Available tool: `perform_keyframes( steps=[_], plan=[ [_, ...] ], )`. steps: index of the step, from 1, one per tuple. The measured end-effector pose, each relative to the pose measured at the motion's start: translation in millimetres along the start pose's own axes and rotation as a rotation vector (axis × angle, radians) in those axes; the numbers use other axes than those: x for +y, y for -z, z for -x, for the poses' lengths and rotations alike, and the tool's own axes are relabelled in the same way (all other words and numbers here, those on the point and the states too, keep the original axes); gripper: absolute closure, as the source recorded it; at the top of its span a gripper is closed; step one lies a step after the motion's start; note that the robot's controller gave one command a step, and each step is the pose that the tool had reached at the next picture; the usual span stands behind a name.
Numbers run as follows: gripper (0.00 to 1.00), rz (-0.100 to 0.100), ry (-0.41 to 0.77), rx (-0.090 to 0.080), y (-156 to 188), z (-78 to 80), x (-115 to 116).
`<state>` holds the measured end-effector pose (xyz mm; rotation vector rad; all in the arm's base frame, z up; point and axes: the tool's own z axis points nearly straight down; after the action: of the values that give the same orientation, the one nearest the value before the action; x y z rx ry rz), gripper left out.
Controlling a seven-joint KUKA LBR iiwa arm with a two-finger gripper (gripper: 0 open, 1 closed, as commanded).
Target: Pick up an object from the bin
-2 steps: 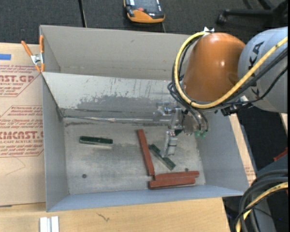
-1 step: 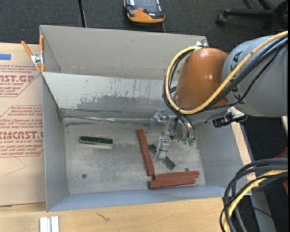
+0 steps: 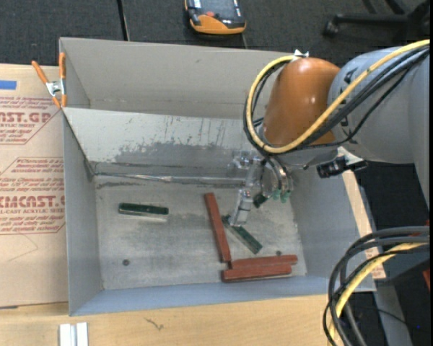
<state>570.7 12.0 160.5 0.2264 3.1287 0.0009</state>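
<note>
Grey bin (image 3: 166, 78) holds three brown bars (image 3: 218, 229), two green sticks (image 3: 143, 209).

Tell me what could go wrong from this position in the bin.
1. The gripper is over the small dark green strip, which lies close beside the slanted red-brown bar. Coming down, it may knock the bar or catch both.
2. The strip looks to lie flat on the floor of the bin, so it may slip out rather than lift.
</note>
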Motion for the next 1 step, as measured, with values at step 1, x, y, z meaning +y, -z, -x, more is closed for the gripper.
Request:
perform_keyframes(
  steps=[1],
  plan=[
    [0.0,-0.001,-0.181,0.003,-18.3,-27.8,5.1]
  ],
)
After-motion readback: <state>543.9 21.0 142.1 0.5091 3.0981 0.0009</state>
